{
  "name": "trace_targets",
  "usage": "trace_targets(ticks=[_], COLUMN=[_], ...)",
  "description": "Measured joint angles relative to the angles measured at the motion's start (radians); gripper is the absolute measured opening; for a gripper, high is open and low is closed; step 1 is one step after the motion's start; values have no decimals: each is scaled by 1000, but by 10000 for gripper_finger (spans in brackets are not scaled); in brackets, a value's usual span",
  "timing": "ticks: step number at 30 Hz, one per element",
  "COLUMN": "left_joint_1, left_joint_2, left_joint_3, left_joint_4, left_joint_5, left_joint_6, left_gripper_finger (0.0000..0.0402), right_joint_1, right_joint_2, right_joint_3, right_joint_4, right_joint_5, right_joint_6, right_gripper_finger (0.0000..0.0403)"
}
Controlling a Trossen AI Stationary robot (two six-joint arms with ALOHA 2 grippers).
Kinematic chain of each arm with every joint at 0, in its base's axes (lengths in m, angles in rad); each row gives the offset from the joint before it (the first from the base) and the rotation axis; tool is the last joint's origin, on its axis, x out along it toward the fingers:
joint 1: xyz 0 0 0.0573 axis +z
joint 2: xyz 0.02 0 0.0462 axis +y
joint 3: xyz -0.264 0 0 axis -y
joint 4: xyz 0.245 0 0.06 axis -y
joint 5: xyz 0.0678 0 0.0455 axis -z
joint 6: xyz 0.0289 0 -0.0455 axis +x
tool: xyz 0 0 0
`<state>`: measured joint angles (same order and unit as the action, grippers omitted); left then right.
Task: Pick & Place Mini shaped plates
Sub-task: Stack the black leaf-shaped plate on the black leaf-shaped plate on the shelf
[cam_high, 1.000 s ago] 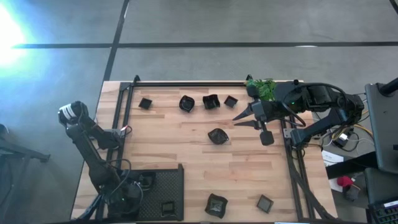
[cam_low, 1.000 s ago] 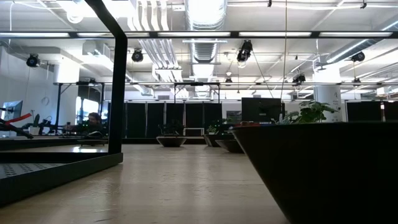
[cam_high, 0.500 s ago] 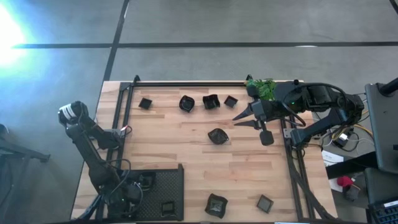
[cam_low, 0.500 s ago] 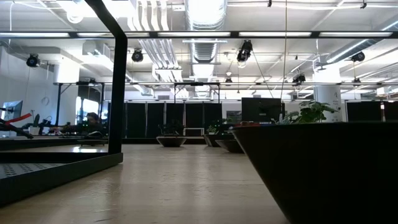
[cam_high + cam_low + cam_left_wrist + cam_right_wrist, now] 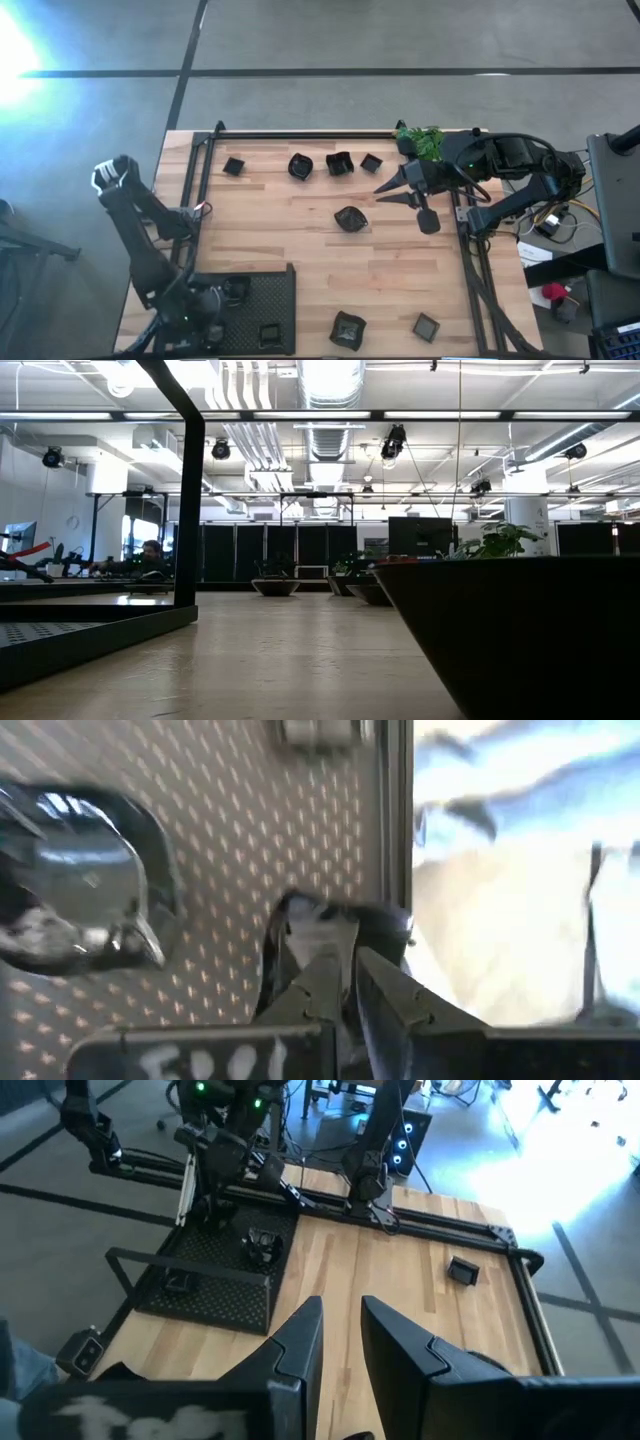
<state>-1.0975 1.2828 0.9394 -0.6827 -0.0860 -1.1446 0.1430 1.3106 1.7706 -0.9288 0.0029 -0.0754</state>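
Left end effector [image 5: 345,982]: low over the black mesh tray [image 5: 262,300] at the table's [image 5: 300,260] near-left corner; fingers a narrow slit apart, just above a small dark plate [image 5: 335,920] in the tray; whether they touch it cannot be told.
Right end effector [image 5: 385,193]: raised over the table's far-right part, near the green plant [image 5: 420,142]; fingers slightly apart, holding nothing.
Mini shaped plates: four in a row [image 5: 301,166] along the far side, one wavy-edged [image 5: 350,218] at mid-table, two [image 5: 348,329] at the near edge, others in the tray.
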Motion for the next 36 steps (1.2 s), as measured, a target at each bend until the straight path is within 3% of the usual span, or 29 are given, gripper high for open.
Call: trace_targets(ticks=[9, 13, 28, 36], left_joint_1=[51, 124, 619, 772], left_joint_2=[-99, -133, -148, -148], left_joint_3=[53, 56, 56, 56], left_joint_4=[-87, -106, -112, -111], left_joint_5=[-469, -586, -582, -580], left_joint_6=[-106, -115, -106, -54], left_gripper_finger=[28, 28, 28, 28], right_joint_1=[-14, -39, -155, -256], right_joint_2=[0, 0, 0, 5], right_joint_3=[-9, -23, -131, -249], right_joint_4=[-15, -43, -70, -59], right_joint_5=[3, 7, 5, -3], right_joint_6=[103, 138, 178, 222], right_gripper_finger=[68, 68, 68, 68])
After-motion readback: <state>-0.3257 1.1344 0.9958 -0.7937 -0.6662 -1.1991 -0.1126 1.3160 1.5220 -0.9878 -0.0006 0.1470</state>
